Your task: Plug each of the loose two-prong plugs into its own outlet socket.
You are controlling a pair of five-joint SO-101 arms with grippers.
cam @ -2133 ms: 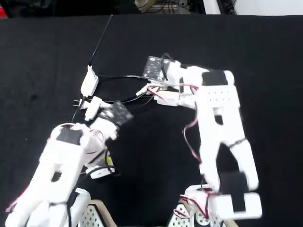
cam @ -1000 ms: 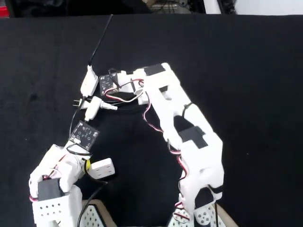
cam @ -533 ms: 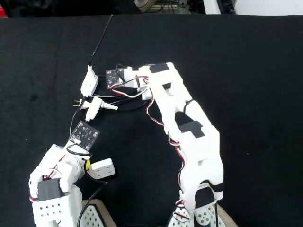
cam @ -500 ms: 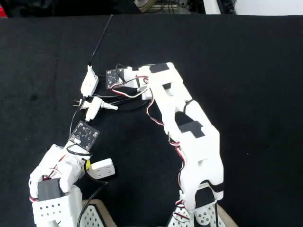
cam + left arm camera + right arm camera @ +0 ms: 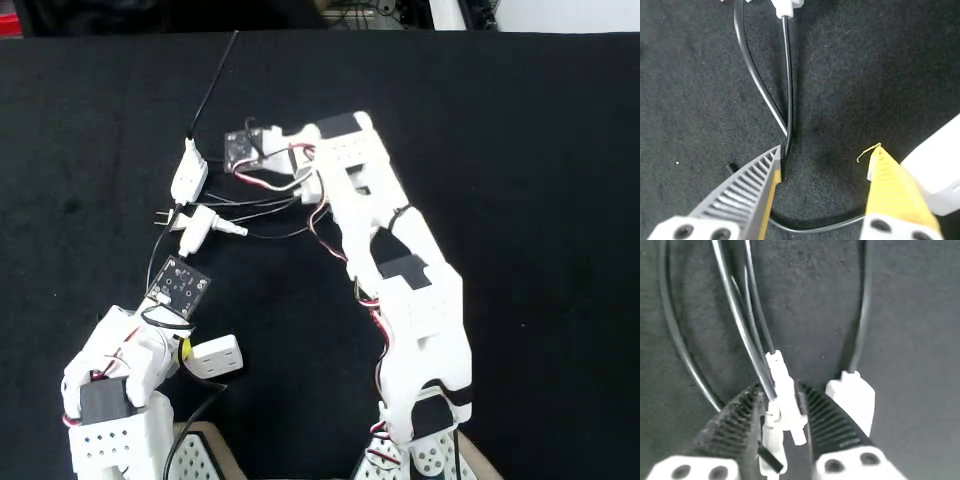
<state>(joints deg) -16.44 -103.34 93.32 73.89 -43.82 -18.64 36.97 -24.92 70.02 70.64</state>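
Note:
My right gripper (image 5: 780, 389) is shut on a small white plug (image 5: 785, 405), with the plug's black cable running away between the jaws. A wider white plug (image 5: 852, 397) lies just beside it. In the high view the right arm (image 5: 350, 190) stretches to the far left, its wrist over the cables. Two white plugs (image 5: 188, 170) (image 5: 200, 225) lie on the black cloth there. My left gripper (image 5: 827, 149) is open above two black cables (image 5: 787, 75), holding nothing. The left arm (image 5: 120, 360) sits folded near the front edge, beside a white outlet block (image 5: 215, 355) (image 5: 935, 165).
Black cables (image 5: 265, 210) loop across the black tablecloth (image 5: 520, 150) between the plugs and the right arm. One cable (image 5: 212, 85) runs off toward the far edge. The cloth's right half is open room.
The left arm pulled back from the plugs and folded near the front edge. The right arm swung left over the plugs, then its wrist drew slightly farther away.

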